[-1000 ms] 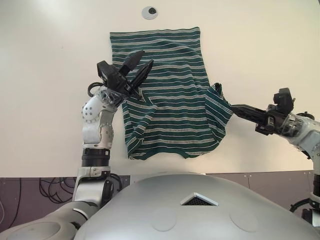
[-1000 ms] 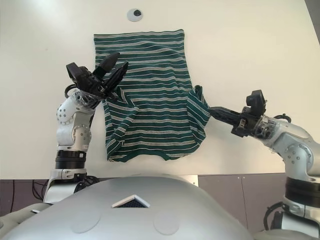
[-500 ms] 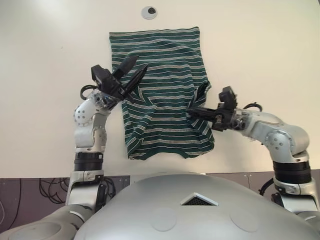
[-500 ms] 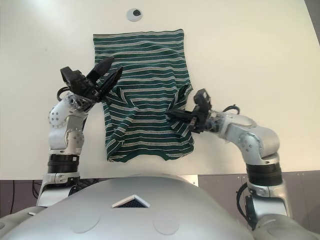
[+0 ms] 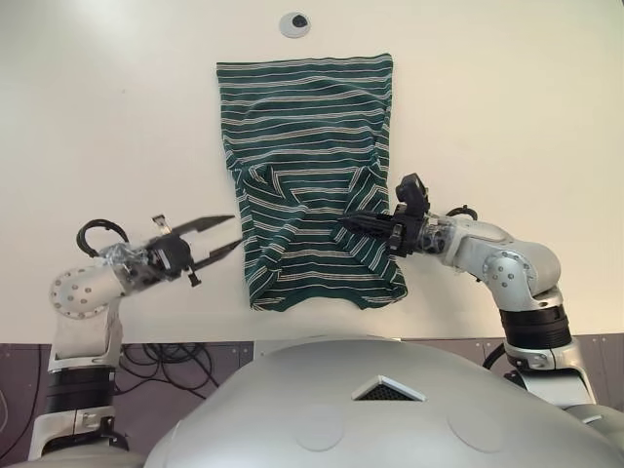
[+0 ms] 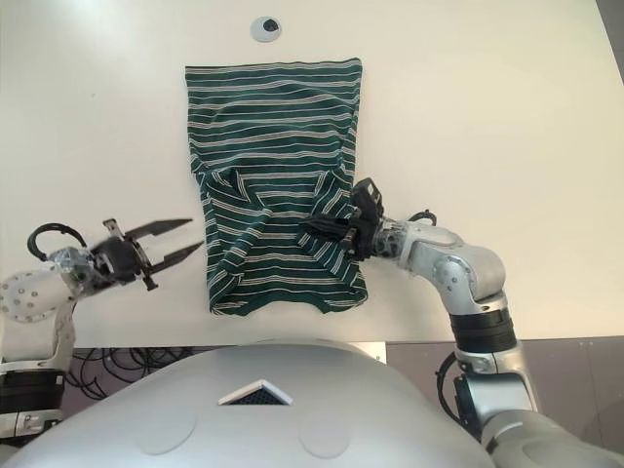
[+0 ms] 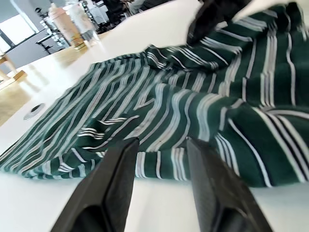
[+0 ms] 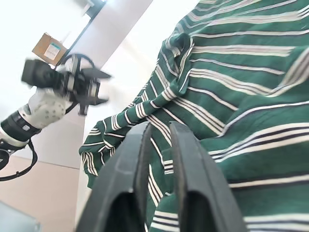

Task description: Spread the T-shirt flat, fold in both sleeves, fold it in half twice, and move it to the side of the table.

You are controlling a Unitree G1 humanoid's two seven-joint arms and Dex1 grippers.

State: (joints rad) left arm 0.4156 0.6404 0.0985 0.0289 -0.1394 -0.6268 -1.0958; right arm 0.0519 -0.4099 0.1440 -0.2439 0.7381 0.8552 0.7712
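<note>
1. We see the T-shirt [image 5: 312, 127] on the bench [image 5: 507, 97], its long axis running away from us.
2. The right gripper [image 5: 343, 223] rests on its right half, jaws nearly closed; we cannot confirm a pinch.
3. The left gripper [image 5: 234, 231], jaws open, hangs just beside its left edge.

A dark green, white-striped fabric T-shirt [image 5: 307, 127] lies on the white table [image 5: 507, 97]. The right gripper [image 5: 349, 223] releases its folded right sleeve; the left gripper [image 5: 235, 231] gapes beside it.

T-shirt [image 5: 302, 127]: dark green with thin white stripes. Desk [image 5: 507, 97]: plain off-white. Left end effector [image 5: 234, 230] and right end effector [image 5: 346, 222]: black. Round insert [image 5: 292, 23]: grey, dark centre.
</note>
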